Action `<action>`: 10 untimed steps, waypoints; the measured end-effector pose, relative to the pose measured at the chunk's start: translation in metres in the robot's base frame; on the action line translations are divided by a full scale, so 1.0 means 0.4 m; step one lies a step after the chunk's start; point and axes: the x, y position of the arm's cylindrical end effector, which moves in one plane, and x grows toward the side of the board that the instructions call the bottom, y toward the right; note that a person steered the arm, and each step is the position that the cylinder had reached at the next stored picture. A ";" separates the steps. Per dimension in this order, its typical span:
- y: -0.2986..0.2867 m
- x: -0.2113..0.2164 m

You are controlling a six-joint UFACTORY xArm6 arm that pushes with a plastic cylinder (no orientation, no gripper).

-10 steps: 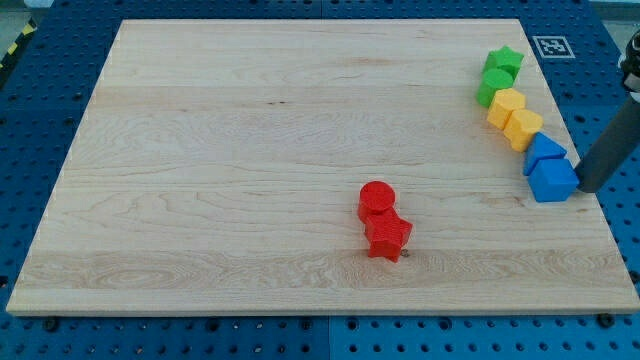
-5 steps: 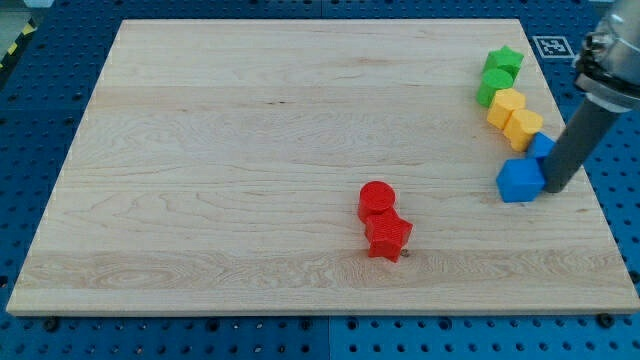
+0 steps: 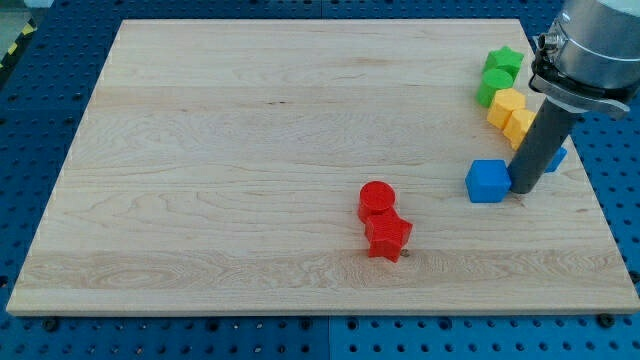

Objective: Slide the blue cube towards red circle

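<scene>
Sitting on the wooden board point(image 3: 250, 150) right of centre, the blue cube point(image 3: 488, 181) was one of two blue blocks; my tip point(image 3: 522, 190) pressed against its right side, touching it at table level. As a bare rod with no jaws, the end effector clamped on nothing and only leaned on the cube's edge. The rod point(image 3: 540, 147) rose from there towards the view's top right, into the grey arm housing point(image 3: 590, 45). Well apart to the view's left and slightly lower lay the red circle point(image 3: 377, 199), one of two red blocks, with the red star point(image 3: 388, 237) touching it just below. Open board lay between the cube and the circle.

Behind the rod, a second blue block point(image 3: 557, 157) showed only as a sliver at the rod's right, so its shape could not be made out. Above it, two yellow blocks stood touching: one yellow block point(image 3: 505, 104) nearer the view's top and the other yellow block point(image 3: 519, 124) partly covered by the rod. Further up came two green blocks, a green star point(image 3: 505, 60) at the top of the line and a green block point(image 3: 491, 84) just beneath it, touching the yellow pair. That made eight blocks in all: two blue, two red, two yellow, two green. A blue pegboard table point(image 3: 40, 100) surrounded the board, with a black-and-white marker point(image 3: 551, 45) near the top right corner
</scene>
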 end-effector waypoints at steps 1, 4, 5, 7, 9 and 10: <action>0.000 0.000; -0.026 0.000; -0.080 -0.002; -0.228 -0.044; -0.247 -0.049; -0.247 -0.061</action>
